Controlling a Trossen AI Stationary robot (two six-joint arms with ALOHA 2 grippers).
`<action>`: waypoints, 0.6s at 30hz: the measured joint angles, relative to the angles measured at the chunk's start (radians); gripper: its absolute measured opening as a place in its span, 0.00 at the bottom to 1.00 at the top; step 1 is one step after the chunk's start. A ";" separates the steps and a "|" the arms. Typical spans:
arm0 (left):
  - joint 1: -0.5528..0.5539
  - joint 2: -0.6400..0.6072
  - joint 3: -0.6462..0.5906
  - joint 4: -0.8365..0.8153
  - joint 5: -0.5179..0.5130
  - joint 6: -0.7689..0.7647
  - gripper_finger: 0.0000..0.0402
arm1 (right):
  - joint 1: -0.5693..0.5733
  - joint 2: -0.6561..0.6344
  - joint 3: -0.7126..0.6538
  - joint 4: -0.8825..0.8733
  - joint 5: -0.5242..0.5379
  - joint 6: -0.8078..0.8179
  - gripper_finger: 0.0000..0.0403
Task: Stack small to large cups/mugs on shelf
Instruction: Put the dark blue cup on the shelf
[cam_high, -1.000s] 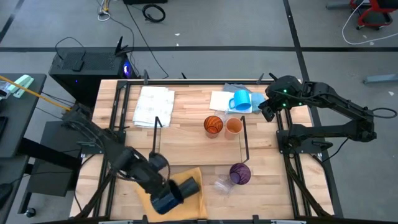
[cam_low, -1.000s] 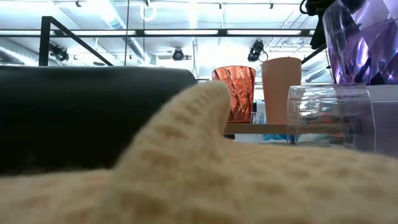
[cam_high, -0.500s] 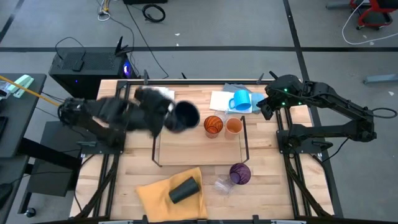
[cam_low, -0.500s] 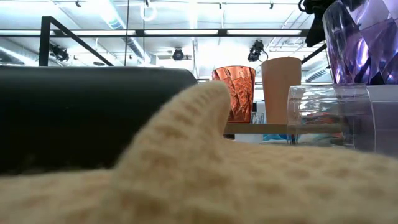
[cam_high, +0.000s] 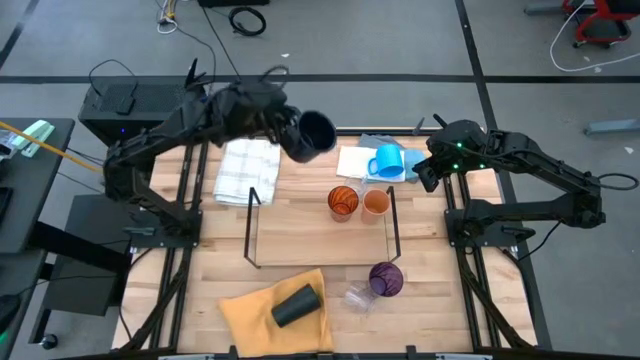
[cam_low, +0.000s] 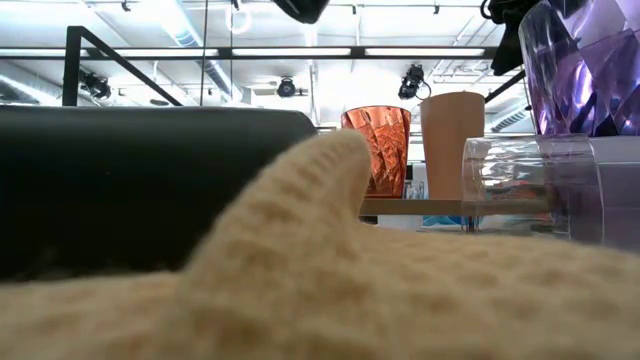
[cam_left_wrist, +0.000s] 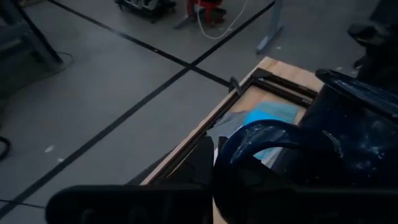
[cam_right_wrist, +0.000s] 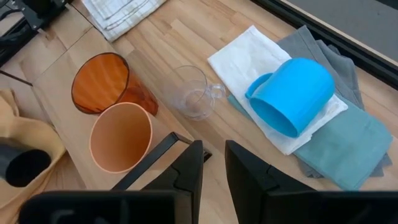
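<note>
Left gripper (cam_high: 293, 133) fingers clamp the dark navy mug (cam_high: 316, 132) aloft, apparently shelf-bound (cam_high: 300, 225); right gripper (cam_high: 432, 176) fingers slightly parted, empty.

Left gripper (cam_high: 283, 128): we cannot see its fingertips from above; the dark navy mug (cam_high: 316, 134) covers them.
Low view: the yellow cloth (cam_low: 330, 280) and black cup (cam_low: 140, 185) block most of it from us.
Purple cup (cam_low: 585, 60): cut by the frame's edge.
Shelf (cam_low: 455, 207): we see only a sliver of its board.
Navy mug, left wrist view: we see it cropped, dark and blurred.
</note>
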 joint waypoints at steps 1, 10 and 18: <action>0.013 0.005 0.000 0.009 0.015 0.005 0.04 | 0.000 0.000 0.000 0.000 0.000 0.000 0.19; 0.015 -0.051 -0.329 0.500 0.065 -0.088 0.04 | 0.000 0.000 0.000 0.001 0.004 0.005 0.19; -0.114 -0.145 -0.600 0.577 -0.293 -0.317 0.04 | 0.000 0.000 0.000 0.002 0.005 0.029 0.19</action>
